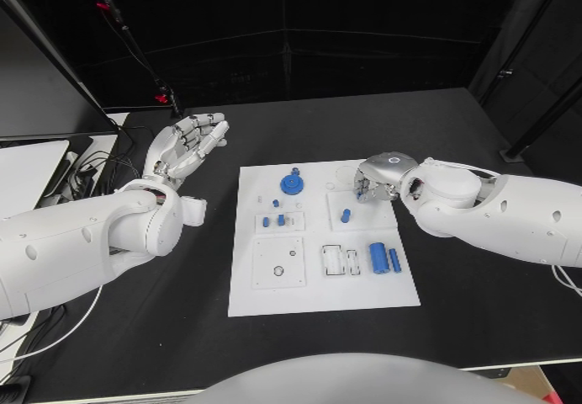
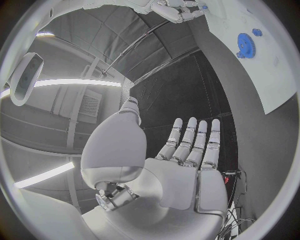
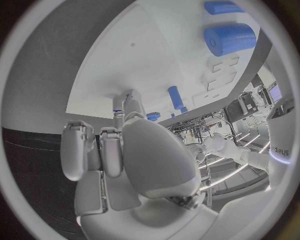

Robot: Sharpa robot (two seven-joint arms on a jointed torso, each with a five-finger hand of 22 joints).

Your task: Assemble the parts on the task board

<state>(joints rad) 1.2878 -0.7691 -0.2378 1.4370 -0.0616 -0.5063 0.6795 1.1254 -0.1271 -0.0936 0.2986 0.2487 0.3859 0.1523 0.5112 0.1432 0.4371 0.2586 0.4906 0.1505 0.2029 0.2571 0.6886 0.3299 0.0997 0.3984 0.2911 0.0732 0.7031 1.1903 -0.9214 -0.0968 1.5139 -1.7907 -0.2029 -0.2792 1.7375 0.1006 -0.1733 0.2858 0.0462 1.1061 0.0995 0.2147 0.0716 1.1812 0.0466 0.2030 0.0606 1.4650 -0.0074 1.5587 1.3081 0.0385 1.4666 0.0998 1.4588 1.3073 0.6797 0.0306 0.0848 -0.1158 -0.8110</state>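
Observation:
The white task board (image 1: 321, 286) lies mid-table. On it are a blue gear (image 1: 291, 183), a short blue peg (image 1: 346, 215), two blue cylinders (image 1: 378, 256) and small blue pieces (image 1: 273, 221). My right hand (image 1: 370, 181) hangs over the board's far right corner with its fingers curled down to the surface. In the right wrist view its fingertips (image 3: 120, 106) meet the board (image 3: 162, 60) with a bit of blue beside them; whether they hold it is unclear. The peg (image 3: 176, 96) and a cylinder (image 3: 230, 37) lie beyond. My left hand (image 1: 188, 143) floats left of the board, flat and spread, holding nothing (image 2: 187, 150).
A white unit and cables (image 1: 49, 172) sit at the table's left edge, with a thin black stand (image 1: 140, 55) behind my left hand. Bare black tabletop (image 1: 485, 286) surrounds the board. The left wrist view catches the gear (image 2: 245, 44) and my right hand (image 2: 178, 9) far off.

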